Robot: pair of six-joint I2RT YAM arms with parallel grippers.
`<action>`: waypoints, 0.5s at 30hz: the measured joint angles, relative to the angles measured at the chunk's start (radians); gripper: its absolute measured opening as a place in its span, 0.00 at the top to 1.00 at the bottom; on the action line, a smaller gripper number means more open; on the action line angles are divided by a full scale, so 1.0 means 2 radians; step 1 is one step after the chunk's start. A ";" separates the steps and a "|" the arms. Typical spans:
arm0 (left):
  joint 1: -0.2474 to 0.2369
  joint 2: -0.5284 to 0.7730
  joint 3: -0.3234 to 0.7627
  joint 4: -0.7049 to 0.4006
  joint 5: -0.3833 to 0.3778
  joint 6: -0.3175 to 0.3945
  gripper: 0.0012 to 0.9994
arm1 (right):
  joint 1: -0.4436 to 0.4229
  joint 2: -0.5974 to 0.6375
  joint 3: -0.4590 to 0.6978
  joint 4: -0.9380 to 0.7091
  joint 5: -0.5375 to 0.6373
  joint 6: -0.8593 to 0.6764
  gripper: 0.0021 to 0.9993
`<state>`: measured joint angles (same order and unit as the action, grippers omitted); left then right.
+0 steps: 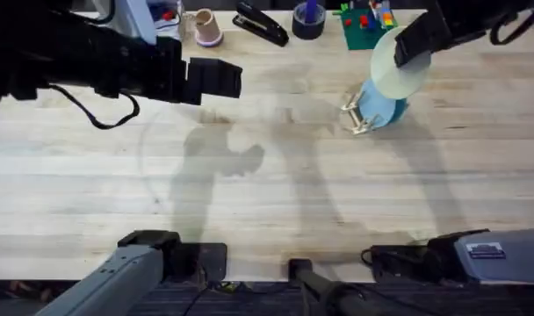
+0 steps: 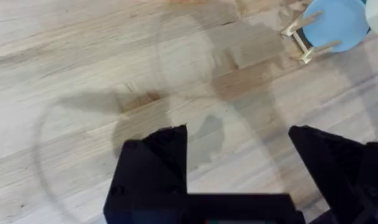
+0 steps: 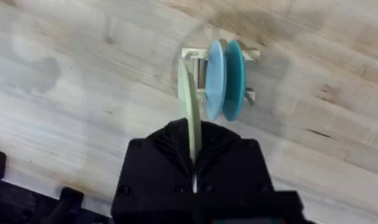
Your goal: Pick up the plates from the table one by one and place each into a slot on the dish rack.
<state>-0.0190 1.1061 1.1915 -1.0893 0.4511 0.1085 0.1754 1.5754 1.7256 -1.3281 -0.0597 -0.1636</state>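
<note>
My right gripper is shut on the rim of a pale cream-yellow plate and holds it in the air just over the dish rack at the table's far right. In the right wrist view this plate hangs edge-on from the gripper, beside the rack's near end. Two blue plates stand upright in the slots, one light blue and one teal. My left gripper is open over bare wood at the far left, well away from the rack.
Along the far edge stand a pink cup, a black stapler, a dark round holder and a green toy-brick baseplate right behind the rack. Both arms reach in from the sides.
</note>
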 joint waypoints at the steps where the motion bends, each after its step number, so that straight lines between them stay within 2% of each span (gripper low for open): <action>1: 0.000 0.000 0.000 0.000 0.000 0.000 0.00 | 0.003 0.000 0.000 0.002 0.002 0.001 0.97; 8: 0.000 0.000 0.000 -0.002 0.000 0.000 0.00 | 0.030 0.000 -0.011 0.035 0.019 0.011 0.97; 15: 0.000 0.000 0.000 -0.012 -0.004 0.000 0.00 | 0.030 0.000 -0.047 0.054 0.024 0.018 0.97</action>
<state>-0.0191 1.1061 1.1915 -1.1141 0.4431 0.1085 0.2353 1.5754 1.6317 -1.2203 -0.0116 -0.1268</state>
